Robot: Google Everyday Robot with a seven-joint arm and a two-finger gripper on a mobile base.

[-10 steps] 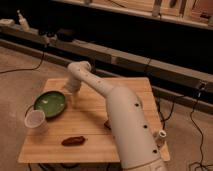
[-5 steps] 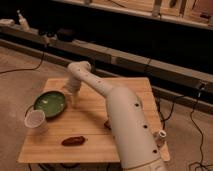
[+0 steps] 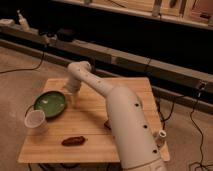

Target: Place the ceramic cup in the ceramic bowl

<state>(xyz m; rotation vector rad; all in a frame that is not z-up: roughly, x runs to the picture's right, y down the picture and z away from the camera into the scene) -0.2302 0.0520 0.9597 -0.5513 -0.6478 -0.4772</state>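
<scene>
The ceramic cup [image 3: 35, 120] is a small pale white round cup. It stands on the wooden table [image 3: 95, 112] near its left edge, just in front of the ceramic bowl [image 3: 50, 103]. The bowl is shallow, green and glossy, at the table's left. My white arm reaches from the front right across the table. My gripper [image 3: 70, 95] hangs just right of the bowl's right rim, low over the table. It is apart from the cup.
A dark red-brown oblong object [image 3: 74, 141] lies near the table's front edge. A small white bottle-like thing [image 3: 161, 136] shows at the table's right edge beside my arm. Black cables run over the floor. A long dark shelf runs behind the table.
</scene>
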